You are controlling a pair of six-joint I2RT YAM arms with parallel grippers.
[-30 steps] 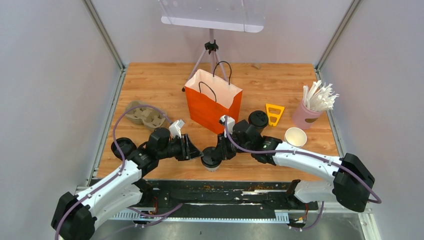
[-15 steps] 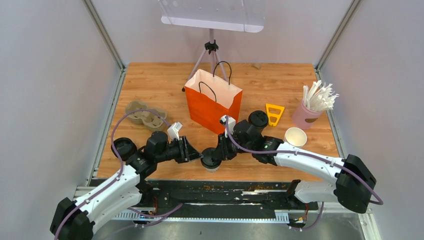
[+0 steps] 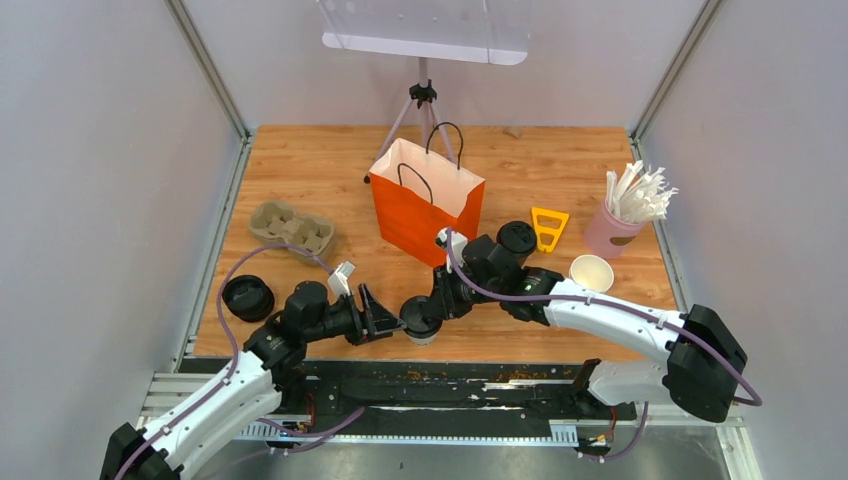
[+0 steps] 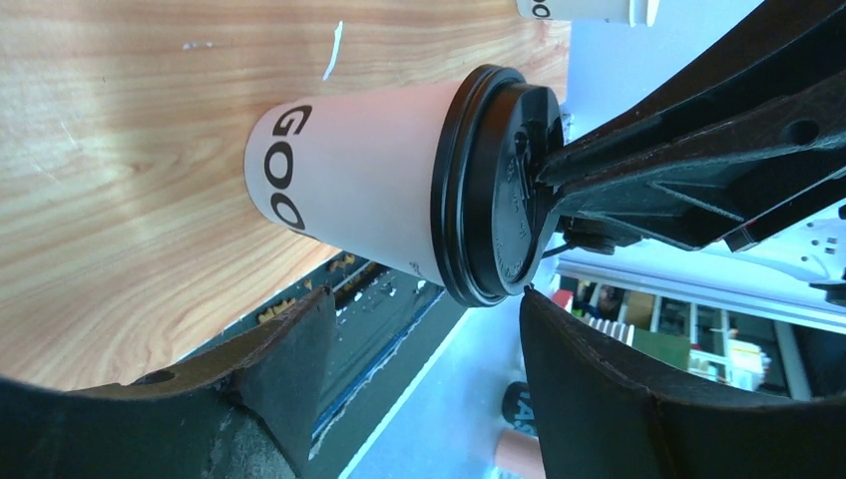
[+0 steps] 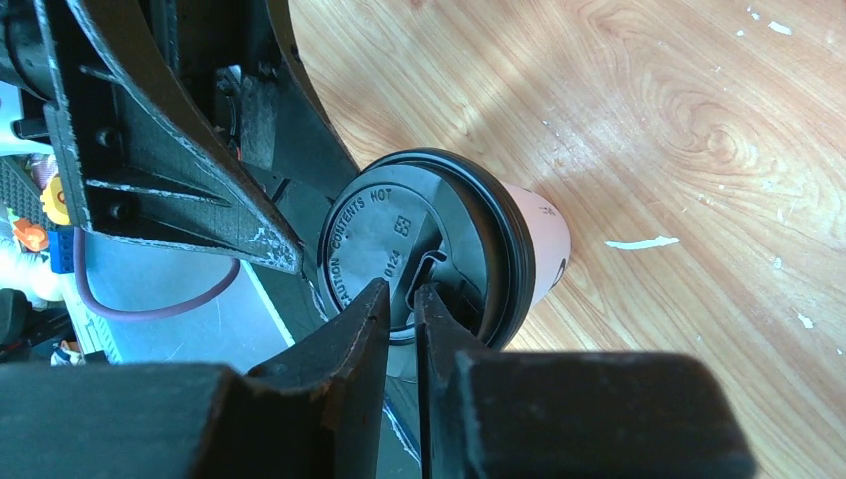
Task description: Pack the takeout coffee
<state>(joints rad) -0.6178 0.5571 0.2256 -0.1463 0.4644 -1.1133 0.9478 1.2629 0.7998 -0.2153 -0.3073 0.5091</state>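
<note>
Wooden tabletop fills the top view, walled in by pale grey panels, and we count one orange paper bag standing open near its middle. Left of the bag lies one brown pulp tray. At the right side stands one pink cup of straws, with one yellow plastic piece flat on the wood between it and the bag.

We count three black lids and one unlidded white cup. One lid sits just right of the bag and another is near the left edge; from above we cannot tell what is beneath those two. The third caps the coffee cup, which stands upright on the wood at the near edge, between the two grippers.

Our left gripper is just beside that cup, its jaws spread wide and clear of it. Our right gripper has its fingers drawn almost together, a thin slit between them, tips resting on the lid's top. Whether they nip anything there we cannot tell.
</note>
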